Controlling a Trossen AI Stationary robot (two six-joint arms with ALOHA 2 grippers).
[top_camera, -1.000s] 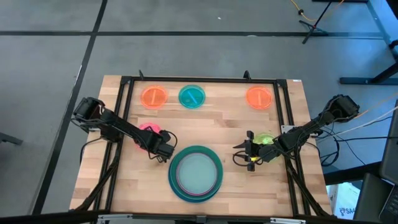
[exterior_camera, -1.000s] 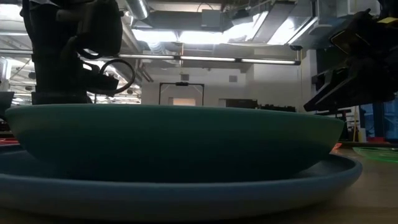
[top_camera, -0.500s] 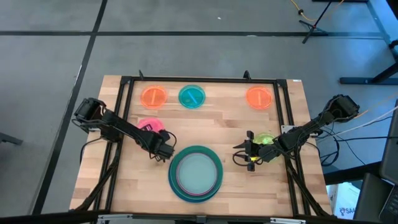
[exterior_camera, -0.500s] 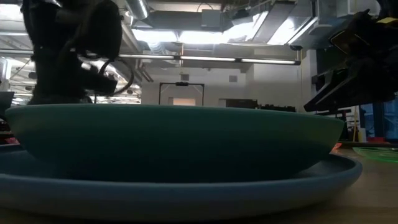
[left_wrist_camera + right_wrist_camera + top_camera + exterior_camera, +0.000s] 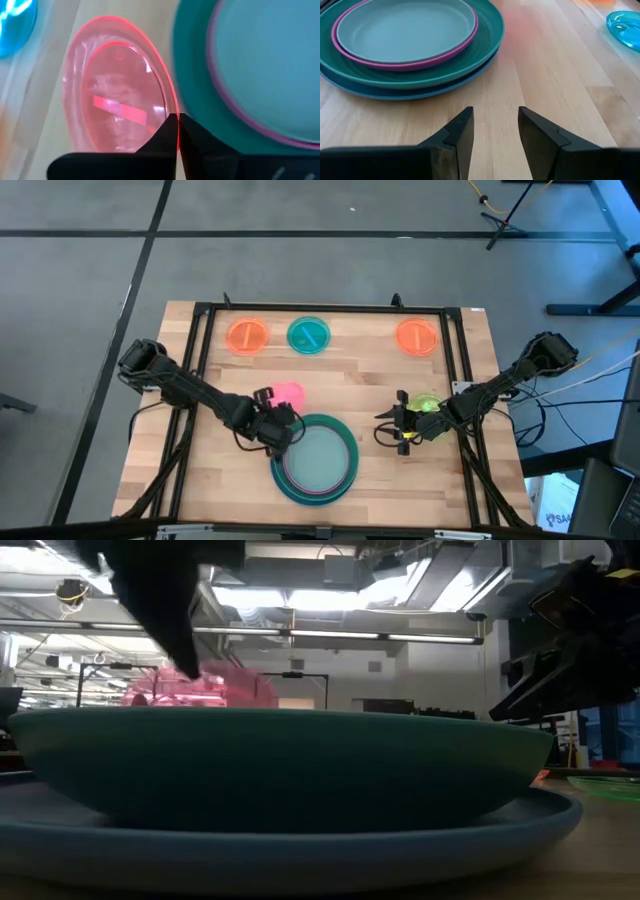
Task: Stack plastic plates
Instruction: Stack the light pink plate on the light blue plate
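Note:
A stack (image 5: 316, 458) sits near the table's near edge: a pale teal plate (image 5: 402, 25) in a magenta one, on a large green and a blue plate. My left gripper (image 5: 281, 412) is shut on the small pink plate (image 5: 288, 393), just off the stack's far-left rim. In the low view the pink plate (image 5: 215, 688) shows above the stack's rim (image 5: 280, 720). My right gripper (image 5: 400, 425) hovers open to the right of the stack, its fingers apart (image 5: 495, 130). The lime plate (image 5: 425, 404) lies flat, partly under the right arm. My left gripper pinches the pink plate's rim (image 5: 172, 112) between its two fingertips (image 5: 192, 132). The plate is lifted clear of the table and tilted, reaching away from the fingers toward the table's far side.
Two small orange plates (image 5: 247, 336) (image 5: 416, 337) and a small teal one (image 5: 308, 335) lie flat along the far edge. A black frame (image 5: 330, 308) runs round the table top. Bare wood lies between the stack and the far row.
My left gripper has moved right toward the stack, carrying the pink plate. The plate has come up off the table from the left side and now hangs tilted by the stack's far-left rim. The right arm has kept still.

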